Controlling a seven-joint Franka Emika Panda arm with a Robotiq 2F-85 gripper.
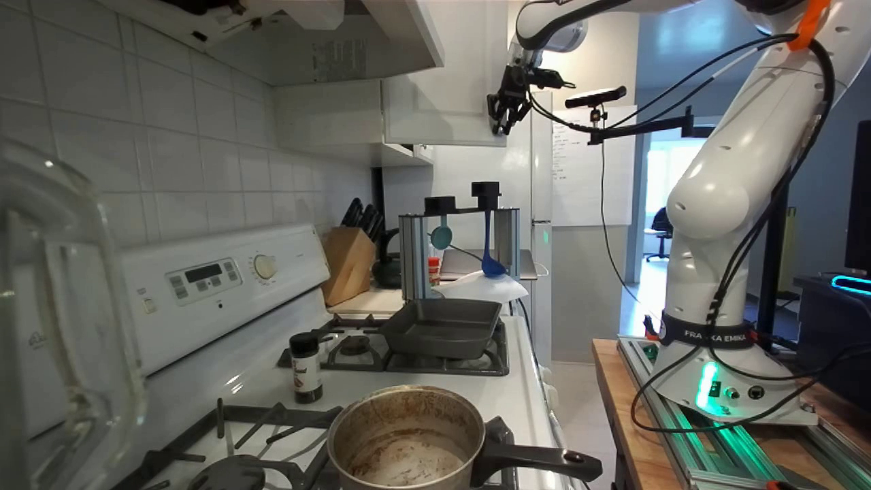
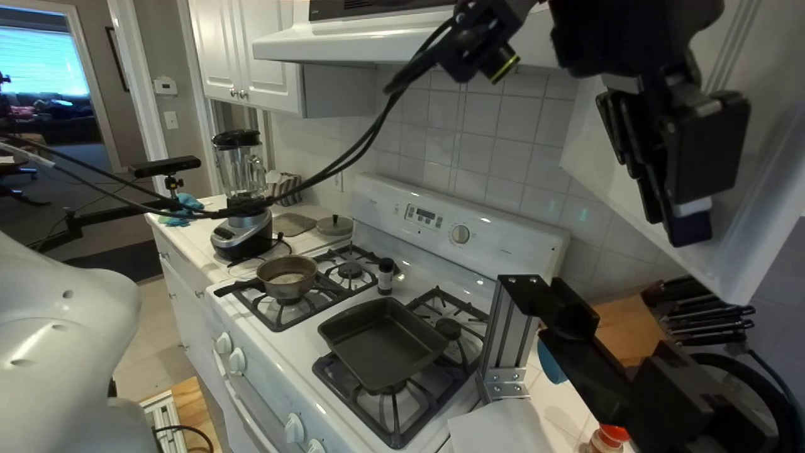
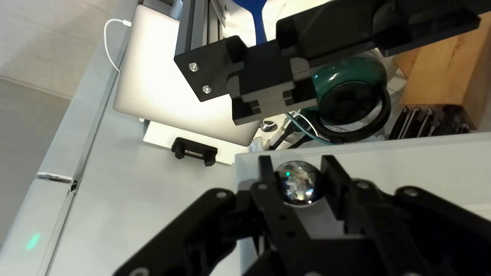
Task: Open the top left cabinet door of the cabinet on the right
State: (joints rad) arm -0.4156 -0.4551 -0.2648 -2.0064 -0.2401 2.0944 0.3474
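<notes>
Cabinet door, white, hangs higher than the stove and just past its end where a knife block stands; swung out, it juts outward from its cabinet, roughly square to the stove's long back panel. High over that same end of the stove hangs the gripper, its two black fingers clamped on a round, shiny knob near the door's lower outer corner (the wrist view shows the hold best). Facing the stove's front, well apart from it, the arm rises from a wooden bench. On the stove sit a saucepan with a long dark handle, at the end away from the door, a dark baking pan at the end nearer the door, and a black-capped spice jar between them, close to the back panel
</notes>
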